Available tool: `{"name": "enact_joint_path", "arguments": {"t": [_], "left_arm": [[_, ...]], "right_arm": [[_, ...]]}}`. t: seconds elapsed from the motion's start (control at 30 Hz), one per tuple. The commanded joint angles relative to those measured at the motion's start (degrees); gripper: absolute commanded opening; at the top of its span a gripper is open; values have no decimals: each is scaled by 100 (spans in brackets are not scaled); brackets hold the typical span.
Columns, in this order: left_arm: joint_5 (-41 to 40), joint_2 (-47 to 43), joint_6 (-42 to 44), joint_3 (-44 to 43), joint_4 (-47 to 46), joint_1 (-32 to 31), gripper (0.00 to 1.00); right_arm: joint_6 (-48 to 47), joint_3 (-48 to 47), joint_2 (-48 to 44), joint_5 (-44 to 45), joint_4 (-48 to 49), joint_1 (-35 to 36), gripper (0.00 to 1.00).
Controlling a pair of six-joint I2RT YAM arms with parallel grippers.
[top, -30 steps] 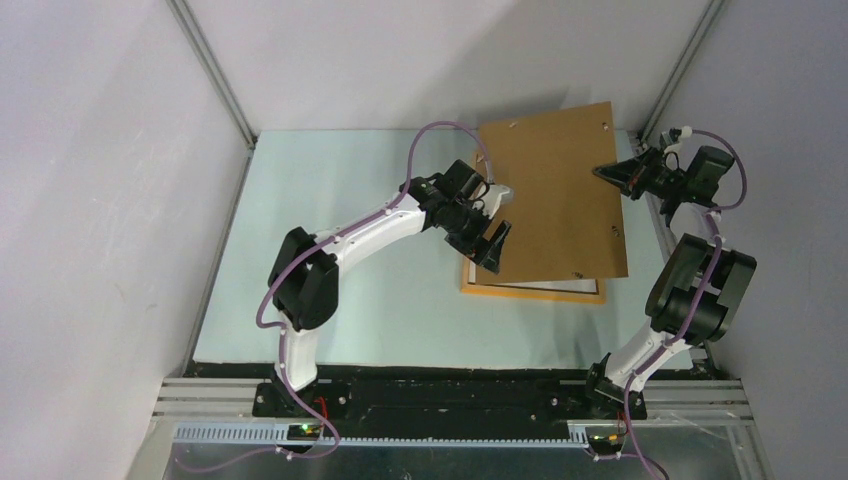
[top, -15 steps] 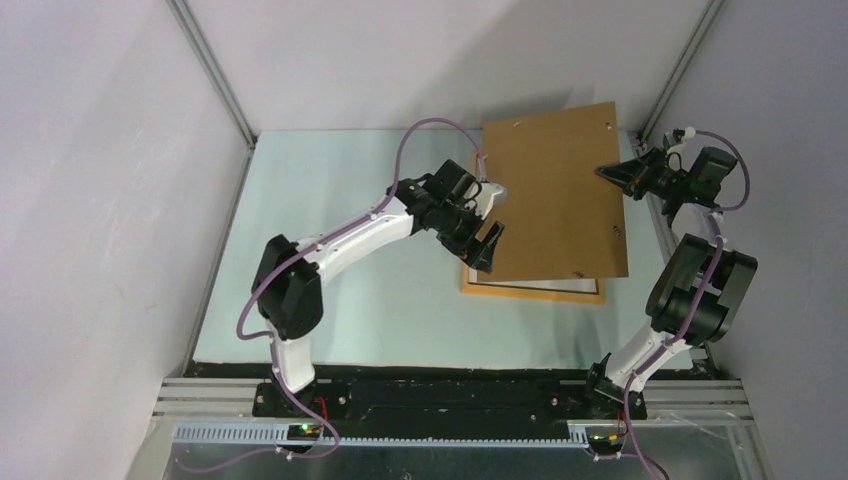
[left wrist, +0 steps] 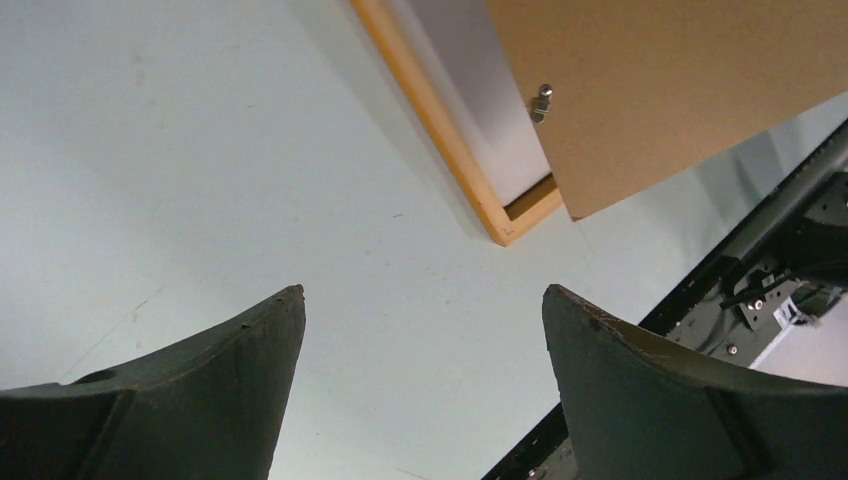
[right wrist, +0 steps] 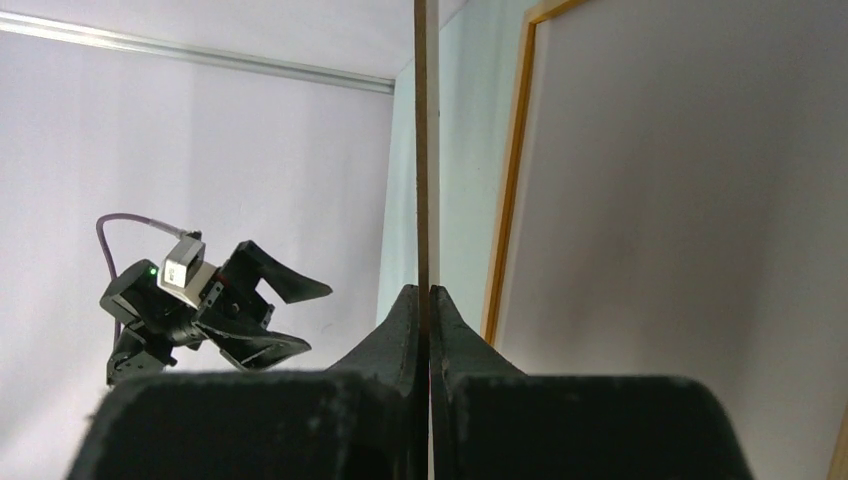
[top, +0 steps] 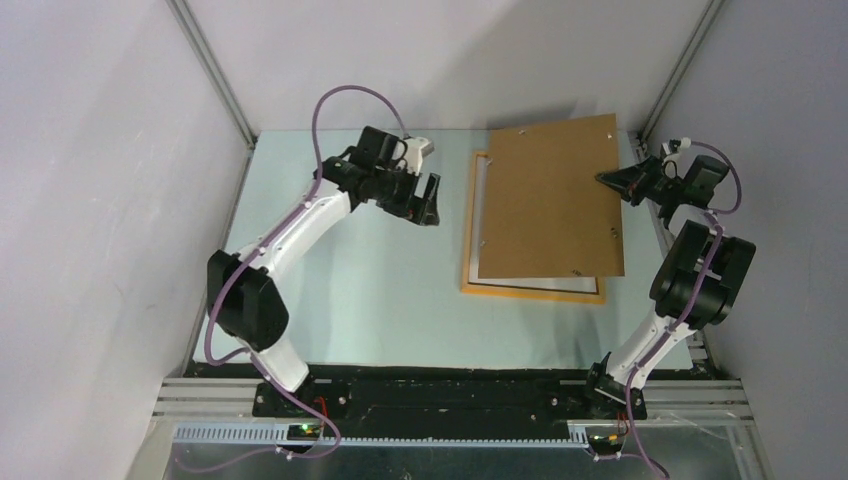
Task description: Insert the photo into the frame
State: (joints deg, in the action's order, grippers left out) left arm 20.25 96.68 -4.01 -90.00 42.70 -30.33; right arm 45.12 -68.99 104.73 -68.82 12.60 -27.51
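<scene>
right jaws pinch the brown backing board (top: 550, 200) at its 3 o'clock edge, tilted over the frame (top: 535, 291); left jaws spread wide at the frame's 9 o'clock.

Plenty of room on the pale green table (top: 350, 290) left of the thin orange wooden frame (top: 535, 293); my left claw (top: 430, 200) hangs there, jaws spread, well apart from it. From above the frame is mostly blocked: the flat brown backing board (top: 550, 200) tilts over it, leaving only the left and near strips exposed. My right claw (top: 602, 179) pinches the board's right edge, close to the grey side wall (top: 770, 200).
</scene>
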Motion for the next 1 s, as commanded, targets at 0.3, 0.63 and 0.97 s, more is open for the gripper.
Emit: {"name": "enact_joint_path", "arguments": {"t": [0.3,0.63,0.97], "left_arm": [[5,-574,193,201,-56,402,93],[11,-567,211,261,-77,400,93],[-11,-581,242,319,-94,407,93]], "right_arm": [[332,-98,775,14,859,88,0],[322,-234,1133,46,912,193,0],[400,-312,1369,57,1051,343,0]]}}
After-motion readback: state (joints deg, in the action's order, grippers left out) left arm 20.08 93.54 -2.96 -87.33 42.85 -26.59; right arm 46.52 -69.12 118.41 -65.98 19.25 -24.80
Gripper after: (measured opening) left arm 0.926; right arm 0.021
